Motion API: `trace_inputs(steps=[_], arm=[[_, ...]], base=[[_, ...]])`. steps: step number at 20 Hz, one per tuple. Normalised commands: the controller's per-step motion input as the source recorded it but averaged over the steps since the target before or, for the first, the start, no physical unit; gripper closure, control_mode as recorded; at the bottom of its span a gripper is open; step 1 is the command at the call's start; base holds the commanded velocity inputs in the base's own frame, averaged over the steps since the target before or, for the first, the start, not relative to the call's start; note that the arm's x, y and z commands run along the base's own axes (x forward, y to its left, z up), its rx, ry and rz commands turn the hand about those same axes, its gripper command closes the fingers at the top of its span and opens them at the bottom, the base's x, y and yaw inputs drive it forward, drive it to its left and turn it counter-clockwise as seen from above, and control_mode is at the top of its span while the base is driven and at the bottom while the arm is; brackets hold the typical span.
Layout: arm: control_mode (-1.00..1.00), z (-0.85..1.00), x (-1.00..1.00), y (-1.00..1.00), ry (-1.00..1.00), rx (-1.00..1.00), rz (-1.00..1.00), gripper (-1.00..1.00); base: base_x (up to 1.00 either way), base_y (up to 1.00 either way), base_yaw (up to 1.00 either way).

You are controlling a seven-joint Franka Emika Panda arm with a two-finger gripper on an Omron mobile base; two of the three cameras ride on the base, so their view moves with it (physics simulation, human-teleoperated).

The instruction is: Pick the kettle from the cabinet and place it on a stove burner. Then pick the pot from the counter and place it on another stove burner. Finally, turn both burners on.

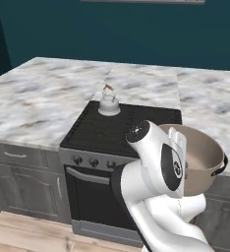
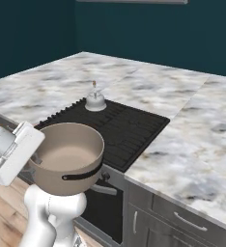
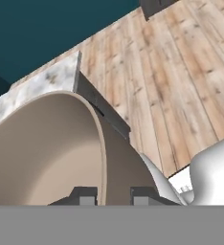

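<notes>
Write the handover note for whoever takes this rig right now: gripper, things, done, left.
Gripper: shut on the rim of the wide tan-beige pot, one finger inside the wall and one outside.
Pot: held in the air in front of the grey stove, not yet over the black cooktop.
Small silvery-white kettle: standing upright on a rear burner near the white-grey marble counter.
Done: kettle placed; pot picked up.
Left: set the pot on another burner, let go, then turn both burners on at the dark round knobs.

Wooden floor [image 3: 181,72], teal wall [image 1: 136,34], grey drawers [image 2: 192,224].
</notes>
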Motion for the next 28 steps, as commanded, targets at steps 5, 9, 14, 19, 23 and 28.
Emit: trace_inputs(steps=[5,9,14,19,23,28], arm=[[1.0,0.0,0.0,0.0,0.0,0.0,0.0,1.0],[1.0,0.0,0.0,0.0,0.0,0.0,0.0,1.0],[1.0,0.0,0.0,0.0,0.0,0.0,0.0,1.0],[1.0,0.0,0.0,0.0,0.0,0.0,0.0,1.0],[1.0,0.0,0.0,0.0,0.0,0.0,0.0,1.0],[1.0,0.0,0.0,0.0,0.0,0.0,0.0,1.0]], base=[[0.39,0.17,-0.15],[0.4,0.2,-0.14],[0.38,0.33,-0.08],[0.2,0.11,-0.03],[0.14,0.01,0.0],[0.15,0.0,0.0]])
